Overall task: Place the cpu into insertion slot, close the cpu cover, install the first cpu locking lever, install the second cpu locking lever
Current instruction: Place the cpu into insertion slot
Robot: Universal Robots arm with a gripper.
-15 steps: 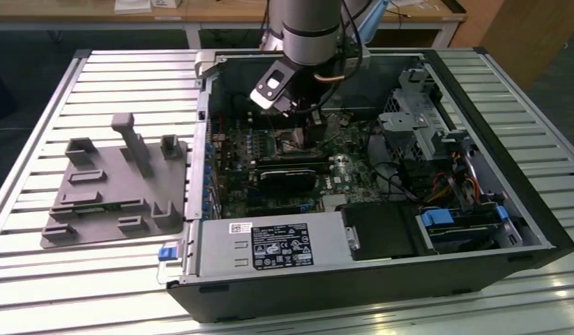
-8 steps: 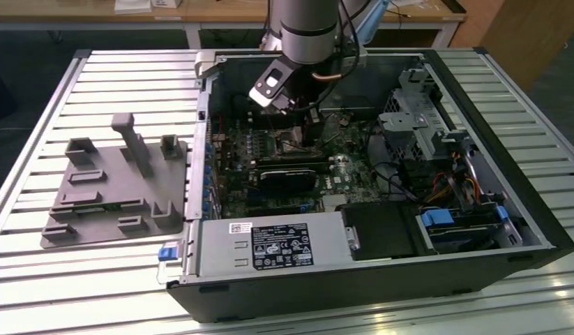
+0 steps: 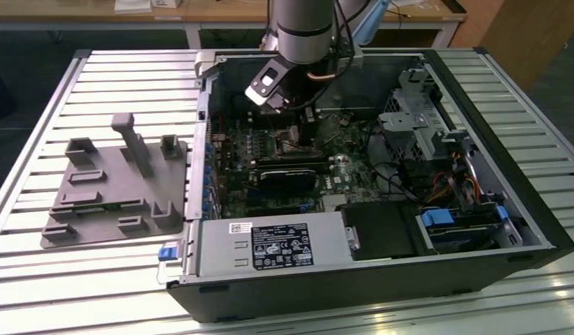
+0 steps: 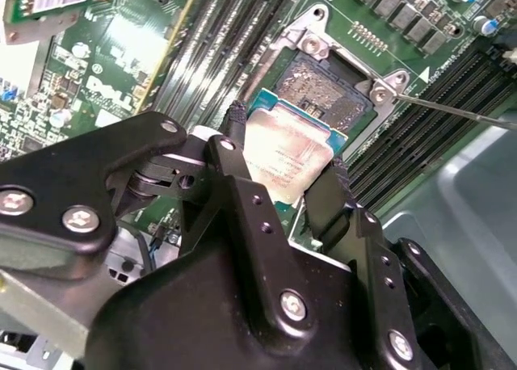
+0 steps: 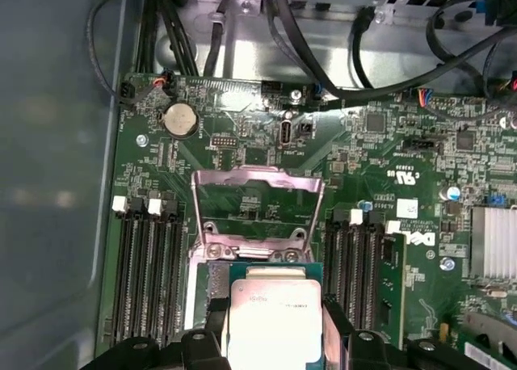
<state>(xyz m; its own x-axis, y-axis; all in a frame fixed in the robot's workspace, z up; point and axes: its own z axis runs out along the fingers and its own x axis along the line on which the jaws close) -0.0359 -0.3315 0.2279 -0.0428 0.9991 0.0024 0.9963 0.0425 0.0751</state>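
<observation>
The cpu (image 4: 279,172): pinched by two opposite edges between the gripper's (image 4: 287,148) black fingers (image 4: 335,196), metal top up, hanging partly over the insertion slot (image 4: 323,91) on the side nearest the gripper. Closed only to the chip's width, nothing else in the grasp. Gripped at the edges, probably to keep the underside free for the socket contacts. Not seated yet, judging by the dark centre exposed beyond the chip; touching the rim or not, impossible to tell. The cpu cover (image 5: 258,174): standing open on the far side of the socket, leaving the way down clear. A locking lever (image 4: 452,111): lying aside, off the cover. In the exterior view, gripper at about eleven o'clock inside the computer case (image 3: 380,286); grey fixture tray (image 3: 110,202) at nine o'clock of the case.
</observation>
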